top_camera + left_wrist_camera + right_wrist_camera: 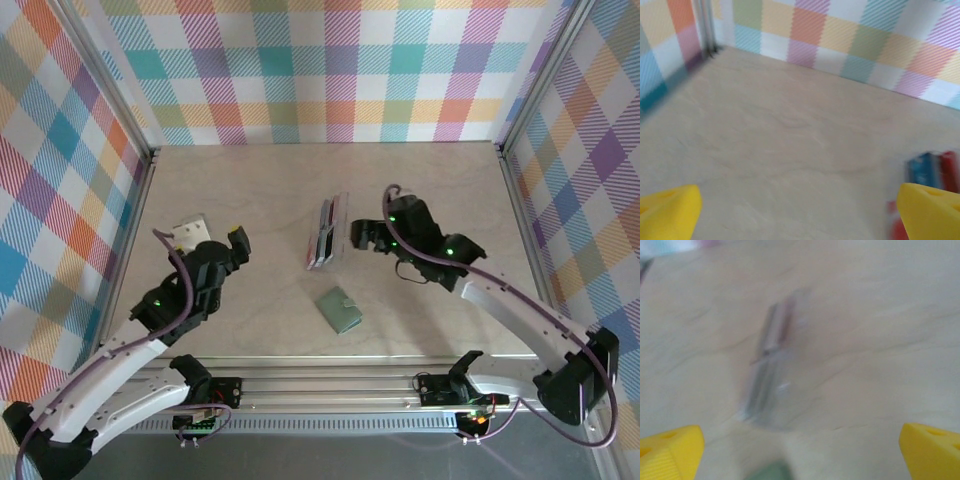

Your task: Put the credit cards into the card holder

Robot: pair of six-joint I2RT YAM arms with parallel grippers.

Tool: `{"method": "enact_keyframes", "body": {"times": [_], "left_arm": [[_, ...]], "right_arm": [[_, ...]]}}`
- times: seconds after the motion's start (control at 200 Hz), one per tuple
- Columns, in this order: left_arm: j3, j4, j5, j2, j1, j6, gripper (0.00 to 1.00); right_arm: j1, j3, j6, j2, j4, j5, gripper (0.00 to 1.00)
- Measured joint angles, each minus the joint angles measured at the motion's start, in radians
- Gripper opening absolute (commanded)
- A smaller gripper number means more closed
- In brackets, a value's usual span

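Closest in, a ribbed aluminium rail (330,385) runs along the near edge of the table (260,190), which is a pale beige top with faint grain.

A bit further in is the card holder (340,309). It's a small grey-green wallet, soft and matte, lying flat, closed and a little skewed, with a tiny clasp mark on its face. Nothing is touching it, and it sits between the two arms.

The left gripper (238,243) has its yellow fingertips (670,210) spread wide with only bare table between them. The right gripper (360,237) is spread wide too, with nothing held. It hangs just beside the tray, and its wrist view catches a corner of the wallet at the bottom edge.

The clear plastic tray (341,212) lies beyond the wallet and apart from it. The credit cards (322,238) stand on edge inside, packed in a row, with blue and red showing. Any print on them is too blurred to read.

Off to the left near the wall there's a pale blocky thing (188,232), and I can't tell what it is. At the back and sides are walls (330,70) in a pastel plaid pattern.
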Motion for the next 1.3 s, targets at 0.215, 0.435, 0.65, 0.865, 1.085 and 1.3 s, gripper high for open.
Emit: {"method": "enact_keyframes", "body": {"times": [0.215, 0.435, 0.65, 0.865, 1.085, 1.3], "left_arm": [[-0.214, 0.263, 0.000, 0.200, 0.161, 0.128, 1.00], [-0.214, 0.385, 0.066, 0.204, 0.198, 0.154, 1.00], [-0.253, 0.434, 0.165, 0.163, 0.236, 0.166, 1.00], [-0.116, 0.307, 0.368, 0.245, 0.237, 0.050, 1.00], [-0.062, 0.299, 0.783, 0.365, 0.228, -0.105, 1.00], [-0.191, 0.341, 0.919, 0.259, 0.111, -0.226, 0.96]], "right_arm": [[-0.090, -0.480, -0.412, -0.066, 0.477, 0.127, 1.00], [-0.146, -0.534, -0.513, -0.090, 0.663, 0.102, 1.00], [-0.182, -0.536, -0.452, -0.089, 0.709, 0.062, 1.00], [-0.186, -0.513, -0.340, -0.019, 0.678, -0.051, 1.00], [-0.190, -0.477, -0.140, 0.042, 0.629, -0.212, 1.00], [-0.202, -0.472, 0.060, -0.013, 0.679, -0.452, 1.00]]}}
